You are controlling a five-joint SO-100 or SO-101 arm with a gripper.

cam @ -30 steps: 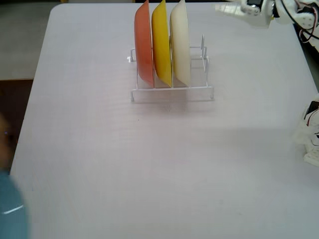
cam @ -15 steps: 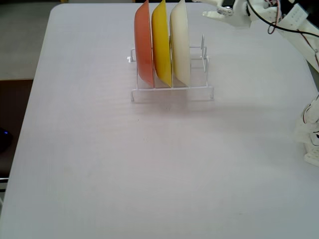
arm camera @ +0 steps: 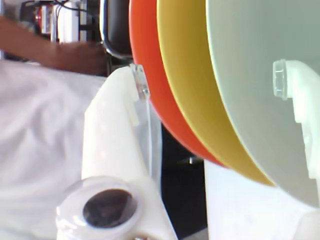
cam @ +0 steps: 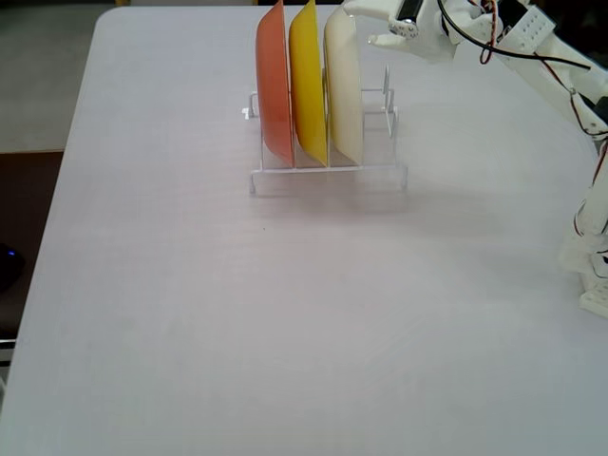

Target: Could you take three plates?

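Three plates stand on edge in a clear rack [cam: 328, 177] at the far middle of the table. From left to right in the fixed view they are an orange plate [cam: 274, 85], the yellow plate [cam: 306, 85] and the cream-white plate [cam: 344, 90]. The wrist view shows the same orange plate [arm camera: 150, 75], yellow plate [arm camera: 190, 85] and cream-white plate [arm camera: 250, 60]. No light blue plate is in view. My gripper [cam: 372, 27] is open at the top rim of the cream-white plate. In the wrist view the gripper [arm camera: 210, 82] is spread wide in front of the plates and holds nothing.
The rack has an empty slot [cam: 388, 95] to the right of the cream-white plate. My arm [cam: 532, 47] comes in from the far right, with its base [cam: 594, 266] at the right edge. A person's arm [arm camera: 65, 52] shows beyond the white table [cam: 237, 313].
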